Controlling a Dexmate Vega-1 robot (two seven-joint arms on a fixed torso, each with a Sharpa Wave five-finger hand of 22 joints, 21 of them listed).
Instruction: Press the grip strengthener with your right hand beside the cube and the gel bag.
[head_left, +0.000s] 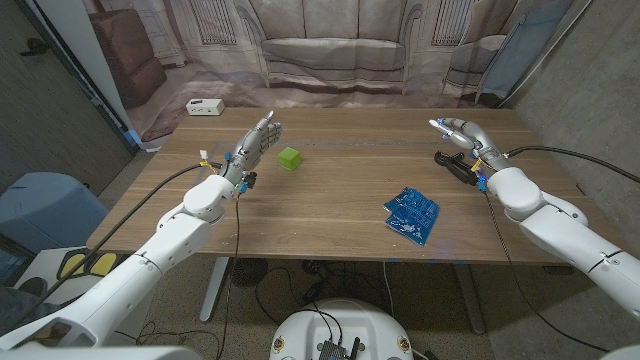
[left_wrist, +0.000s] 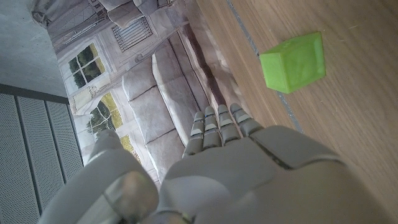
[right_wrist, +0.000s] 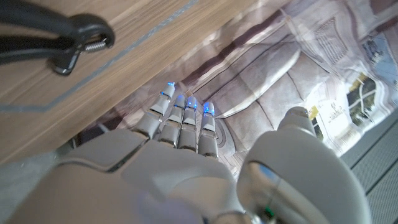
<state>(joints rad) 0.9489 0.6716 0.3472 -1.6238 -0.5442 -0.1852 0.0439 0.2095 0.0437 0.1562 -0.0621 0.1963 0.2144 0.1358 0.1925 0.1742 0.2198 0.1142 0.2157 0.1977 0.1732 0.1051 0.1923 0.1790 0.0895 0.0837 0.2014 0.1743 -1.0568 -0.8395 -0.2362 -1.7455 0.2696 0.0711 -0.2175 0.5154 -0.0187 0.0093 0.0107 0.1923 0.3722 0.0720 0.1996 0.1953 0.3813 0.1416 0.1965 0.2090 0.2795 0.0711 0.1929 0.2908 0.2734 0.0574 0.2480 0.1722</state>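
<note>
- We see one grip strengthener (head_left: 455, 166), black, lying on the bench (head_left: 340, 215) near the right edge, just in front of the right robot hand (head_left: 462, 133).
- Its long axis runs slantwise in the head view, from the far left end toward the near right; in the right wrist view the grip strengthener (right_wrist: 59, 38) shows two dark handles meeting at a coiled spring, though which end faces the robot we cannot quite tell from the head view.
- The right robot hand is raised above the bench beyond the strengthener, fingers (right_wrist: 180, 121) stretched out straight and close together, thumb apart, holding nothing.
- The left robot hand (head_left: 255, 142) is up on the left side of the bench, fingers (left_wrist: 217, 127) straight and side by side, nothing in it.
- One green cube (head_left: 289, 158) sits on the bench just to the right of the left robot hand; the cube (left_wrist: 293, 62) also shows in the left wrist view.
- One blue gel bag (head_left: 411, 213) lies flat near the front edge, well apart from the cube and nearer the strengthener.
- One small white box (head_left: 205, 106) sits on the bench at its far left corner.
</note>
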